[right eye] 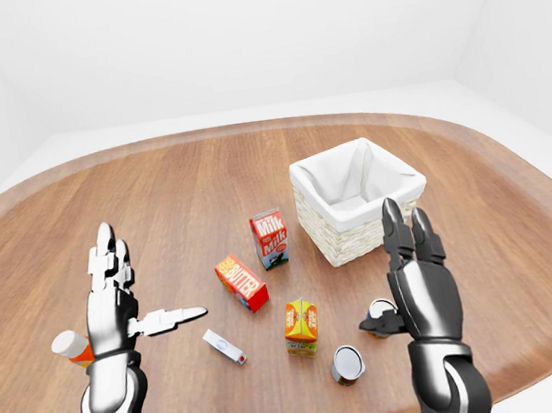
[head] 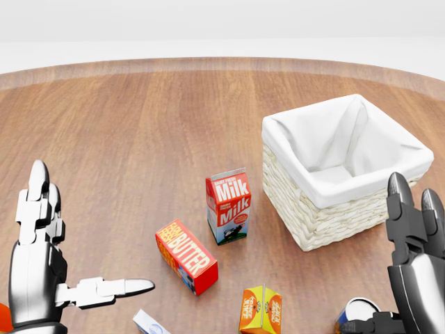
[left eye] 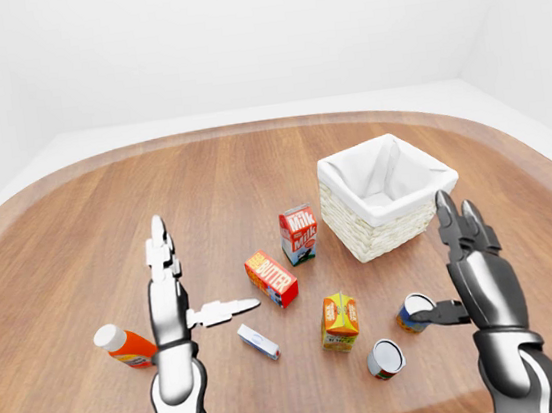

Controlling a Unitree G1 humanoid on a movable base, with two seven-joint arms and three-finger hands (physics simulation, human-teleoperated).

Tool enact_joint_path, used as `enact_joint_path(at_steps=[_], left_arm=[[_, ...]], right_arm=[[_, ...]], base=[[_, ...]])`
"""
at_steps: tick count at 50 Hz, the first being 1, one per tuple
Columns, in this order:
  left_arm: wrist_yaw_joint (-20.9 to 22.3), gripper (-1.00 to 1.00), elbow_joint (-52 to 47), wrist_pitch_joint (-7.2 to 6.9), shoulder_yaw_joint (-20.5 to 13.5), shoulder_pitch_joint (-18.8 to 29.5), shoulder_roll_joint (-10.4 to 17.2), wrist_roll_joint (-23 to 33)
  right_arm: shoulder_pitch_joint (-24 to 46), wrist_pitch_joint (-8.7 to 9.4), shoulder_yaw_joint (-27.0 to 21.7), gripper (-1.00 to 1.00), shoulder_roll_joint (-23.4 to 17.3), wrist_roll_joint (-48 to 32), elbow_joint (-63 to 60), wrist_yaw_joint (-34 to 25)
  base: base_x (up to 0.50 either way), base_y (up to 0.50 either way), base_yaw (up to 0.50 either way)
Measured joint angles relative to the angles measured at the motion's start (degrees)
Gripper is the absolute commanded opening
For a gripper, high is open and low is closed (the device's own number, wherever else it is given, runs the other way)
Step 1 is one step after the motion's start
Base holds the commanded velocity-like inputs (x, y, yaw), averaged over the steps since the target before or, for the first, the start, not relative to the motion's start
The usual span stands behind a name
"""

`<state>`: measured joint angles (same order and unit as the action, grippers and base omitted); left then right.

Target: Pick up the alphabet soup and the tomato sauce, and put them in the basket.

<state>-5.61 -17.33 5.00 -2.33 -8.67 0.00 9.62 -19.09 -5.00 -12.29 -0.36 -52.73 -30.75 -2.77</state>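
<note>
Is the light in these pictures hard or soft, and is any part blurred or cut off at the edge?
Left-eye view: light is soft and even, with only faint shadows under the milk carton and the basket; everything looks sharp. Head view: also sharp, but the bottom edge cuts off the orange carton and the can beside the right hand. Right-eye view: the table shows no strong glare.

Readable labels on the table
The milk carton (head: 228, 206) reads "Milk" twice; at its 7 o'clock, the red box (head: 185, 256) reads "BUTTER".
</note>
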Motion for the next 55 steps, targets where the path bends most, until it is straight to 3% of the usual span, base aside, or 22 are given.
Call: enact_joint_path(at_steps=[25,55], left_arm=[[-0.06,1.00,0.16,0.00,0.18,-0.21,-0.01,0.44],[-0.14,1.00,-0.06,0.00,-0.07,0.25,0.00,0.02]], right_arm=[[-2.15,0.00,-2.30,1.00,1.17,-1.15,-3.40,-5.82],[-4.00,0.00,-4.17,1.00,1.49,-8.41,-1.32,-6.02]], base=[[0.00,0.00,0.00],[0.00,0.00,0.00]])
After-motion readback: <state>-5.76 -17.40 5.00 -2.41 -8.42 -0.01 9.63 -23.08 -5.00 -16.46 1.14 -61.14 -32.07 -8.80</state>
